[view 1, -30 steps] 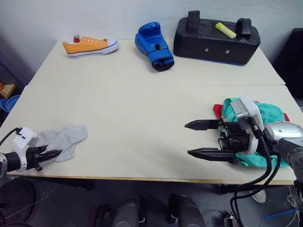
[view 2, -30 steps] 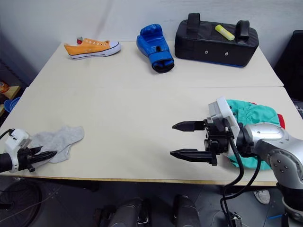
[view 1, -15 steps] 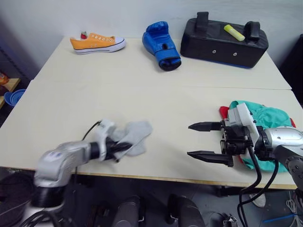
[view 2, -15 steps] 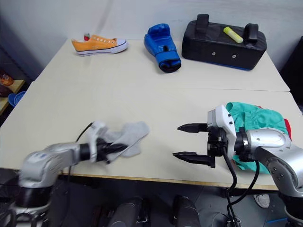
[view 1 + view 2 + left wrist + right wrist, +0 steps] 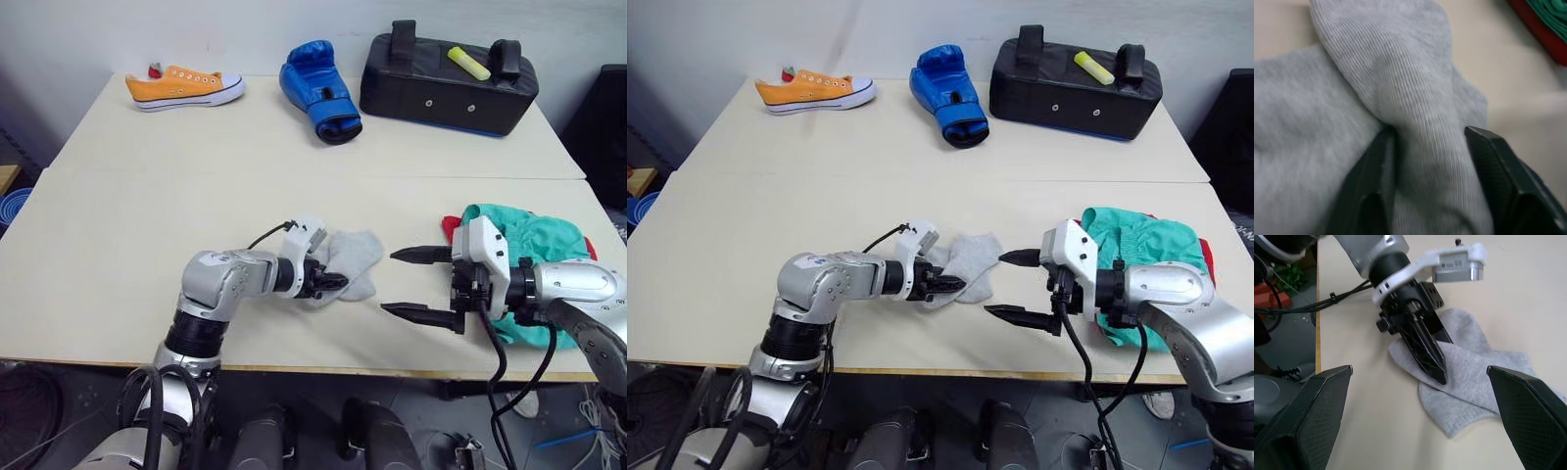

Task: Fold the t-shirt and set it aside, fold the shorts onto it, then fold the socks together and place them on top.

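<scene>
The grey socks (image 5: pixel 351 260) lie bunched near the table's front middle, and my left gripper (image 5: pixel 331 283) is partly open around a fold of them. In the left wrist view, knit cloth (image 5: pixel 1420 147) lies between the parted black fingers (image 5: pixel 1376 186). My right gripper (image 5: pixel 392 282) stands open just right of the socks, its fingertips higher than them and not touching. Behind that gripper, the teal shorts (image 5: pixel 534 245) lie on the red t-shirt (image 5: pixel 450 227) near the right edge, only the shirt's red borders showing.
Along the table's (image 5: pixel 196 196) far edge are an orange sneaker (image 5: pixel 184 90), a blue boxing glove (image 5: pixel 318 93) and a black padded bag (image 5: pixel 446 83) with a yellow marker (image 5: pixel 467 62) on top. A seam crosses the table's middle.
My left arm has carried the socks from the near left corner rightward to the front middle, close to the right gripper. The right gripper has stayed open in place.
</scene>
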{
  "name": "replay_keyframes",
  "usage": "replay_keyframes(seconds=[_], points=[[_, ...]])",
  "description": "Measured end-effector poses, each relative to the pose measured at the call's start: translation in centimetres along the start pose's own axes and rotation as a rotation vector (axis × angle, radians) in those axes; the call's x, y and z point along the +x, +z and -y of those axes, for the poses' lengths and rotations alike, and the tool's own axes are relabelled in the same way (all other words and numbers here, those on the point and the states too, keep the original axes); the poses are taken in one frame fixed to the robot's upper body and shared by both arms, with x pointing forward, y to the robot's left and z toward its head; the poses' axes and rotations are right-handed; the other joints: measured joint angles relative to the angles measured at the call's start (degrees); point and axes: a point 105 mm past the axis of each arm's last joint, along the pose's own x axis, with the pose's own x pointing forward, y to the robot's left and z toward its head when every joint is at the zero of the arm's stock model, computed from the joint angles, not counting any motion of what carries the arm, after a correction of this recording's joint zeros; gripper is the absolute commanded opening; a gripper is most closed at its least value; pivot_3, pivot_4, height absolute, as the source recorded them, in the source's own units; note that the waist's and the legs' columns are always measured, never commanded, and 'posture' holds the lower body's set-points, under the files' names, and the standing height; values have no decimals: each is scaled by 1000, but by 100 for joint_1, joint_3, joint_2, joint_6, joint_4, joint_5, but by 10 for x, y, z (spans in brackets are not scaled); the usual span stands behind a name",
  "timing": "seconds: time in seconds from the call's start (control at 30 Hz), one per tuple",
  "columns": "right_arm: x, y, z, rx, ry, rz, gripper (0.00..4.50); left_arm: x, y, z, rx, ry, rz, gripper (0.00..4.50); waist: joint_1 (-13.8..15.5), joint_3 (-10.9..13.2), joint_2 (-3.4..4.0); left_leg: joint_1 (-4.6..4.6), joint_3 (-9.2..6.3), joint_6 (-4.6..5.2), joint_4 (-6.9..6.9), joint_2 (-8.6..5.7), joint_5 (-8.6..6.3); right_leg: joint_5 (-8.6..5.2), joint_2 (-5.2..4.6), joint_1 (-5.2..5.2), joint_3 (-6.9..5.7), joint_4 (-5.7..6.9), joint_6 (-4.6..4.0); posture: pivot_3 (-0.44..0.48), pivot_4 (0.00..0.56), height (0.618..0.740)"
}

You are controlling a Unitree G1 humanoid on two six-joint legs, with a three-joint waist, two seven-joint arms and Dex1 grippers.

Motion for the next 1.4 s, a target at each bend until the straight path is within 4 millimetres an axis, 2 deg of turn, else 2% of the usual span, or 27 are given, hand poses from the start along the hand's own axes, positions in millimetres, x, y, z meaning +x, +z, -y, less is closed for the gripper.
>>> replay_keyframes(seconds=[0.17, 0.3, 0.4, 0.5, 0.73, 0.87, 0.97, 1.13, 1.2, 1.4], points=[[5, -8, 8, -41, -55, -37, 4500, -60, -4, -12, 123, -4, -31, 2826, -11, 5, -5, -2, 0, -37, -5, 5, 1, -18, 2, -21, 0, 27, -29, 0, 150, 740], [11, -20, 27, -173, -105, -124, 4500, -85, -18, -8, 357, -123, -85, 2826, -8, 8, -3, -3, 6, -44, -7, 3, 1, -21, 1, -25, -1, 25, -33, 0, 150, 740], [18, -28, 42, -309, -112, -193, 4500, -83, -23, 0, 554, -241, -101, 2826, 38, 9, -2, -6, 4, -44, -6, -1, 2, -20, -6, -23, -2, 19, -31, 0, 150, 740], [24, -36, 57, -489, -92, -273, 4500, -66, -22, 5, 699, -319, -59, 2826, 14, 10, -4, -10, 7, -35, -5, -2, 0, -17, -6, -23, -2, 12, -26, 0, 150, 740], [39, -48, 81, -650, -75, -328, 4500, -42, -26, 0, 845, -317, -77, 2826, -107, 16, -5, -11, 19, 2, -6, 6, 37, -20, 10, -26, -5, 23, -26, 0, 150, 740], [49, -52, 89, -681, -92, -316, 3147, -27, -31, -10, 846, -273, -91, 2851, -138, 17, -7, -6, 22, 8, -1, 4, 43, -19, 6, -23, -1, 35, -25, 0, 150, 740], [54, -55, 93, -705, -102, -312, 2024, -19, -30, -15, 836, -235, -83, 2199, -137, 17, -7, -5, 21, 9, 2, 4, 43, -19, 3, -24, 0, 47, -25, 0, 150, 740], [63, -56, 92, -709, -103, -280, 148, -17, -28, -15, 855, -224, -85, 547, -139, 16, -7, -4, 20, 9, 3, 4, 45, -19, 2, -24, 1, 70, -25, 0, 150, 740], [63, -57, 93, -715, -106, -284, 0, -17, -28, -15, 858, -224, -86, 44, -141, 16, -6, -3, 20, 9, 5, 4, 45, -19, 2, -23, 1, 71, -25, 0, 150, 740], [62, -58, 92, -730, -101, -282, 0, -17, -29, -15, 853, -228, -86, 44, -141, 16, -6, -3, 20, 9, 6, 4, 45, -19, 2, -23, 2, 73, -25, 0, 150, 740]])
